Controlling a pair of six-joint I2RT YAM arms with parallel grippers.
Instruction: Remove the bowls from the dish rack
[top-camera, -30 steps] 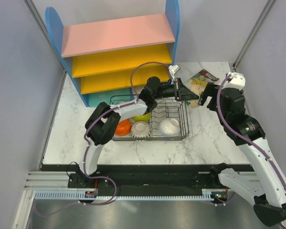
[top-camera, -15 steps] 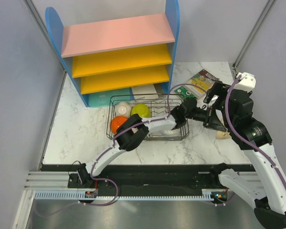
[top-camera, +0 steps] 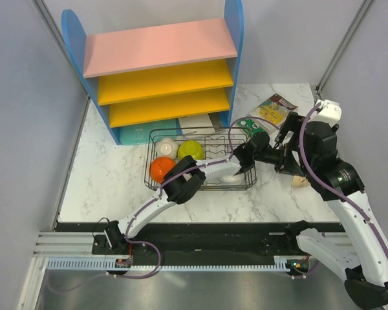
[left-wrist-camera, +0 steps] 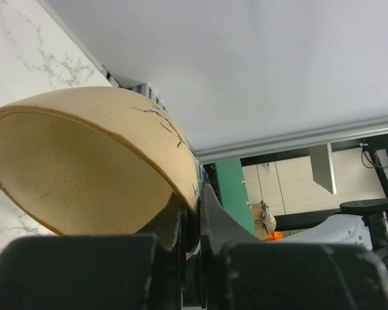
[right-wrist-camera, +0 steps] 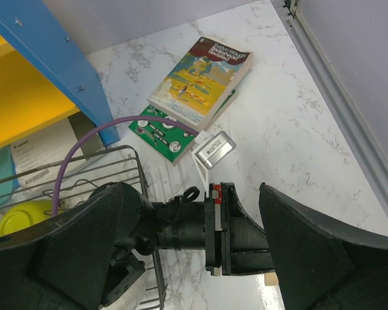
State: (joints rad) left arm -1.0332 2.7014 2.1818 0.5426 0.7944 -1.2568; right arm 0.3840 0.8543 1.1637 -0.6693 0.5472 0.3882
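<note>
Left wrist | left tool (left-wrist-camera: pixel 193 219) clenched on tan bowl (left-wrist-camera: pixel 84 161) rim (speckled) | right tool (right-wrist-camera: pixel 200 252) spread wide, empty

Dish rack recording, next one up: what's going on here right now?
The left gripper is shut on the rim of a tan speckled bowl, held tilted on its side over the marble table just right of the dish rack. The right gripper hangs open close by, holding nothing. An orange bowl, a white bowl and a yellow-green bowl sit in the rack's left half, so unloading is not finished.
</note>
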